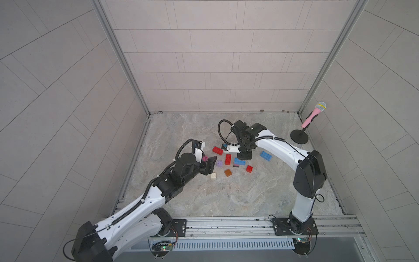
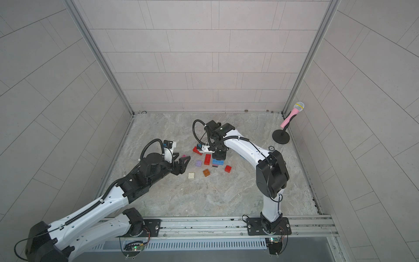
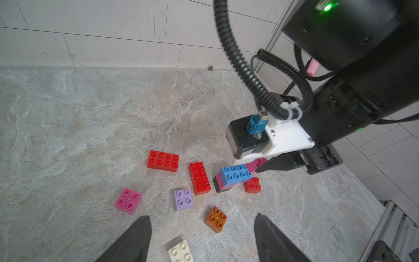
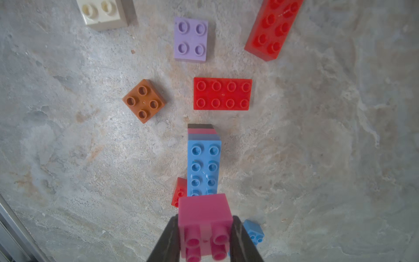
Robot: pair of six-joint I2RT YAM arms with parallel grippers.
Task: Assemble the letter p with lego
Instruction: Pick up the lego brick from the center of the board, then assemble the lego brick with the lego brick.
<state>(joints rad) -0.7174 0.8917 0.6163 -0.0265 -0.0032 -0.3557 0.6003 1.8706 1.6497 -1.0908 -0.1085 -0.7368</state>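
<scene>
Above the marbled table (image 1: 226, 199), clenching a pink brick (image 4: 203, 206) in the right hand (image 4: 205, 220) at one end of the blue-topped stack (image 4: 204, 163), with the left hand (image 3: 201, 217) released beside loose bricks (image 3: 183, 199), and probably needing it levelled and squared before pressing straight down.

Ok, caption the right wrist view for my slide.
Right gripper, shut on a pink brick, holds it at one end of the blue-topped stack.
</scene>
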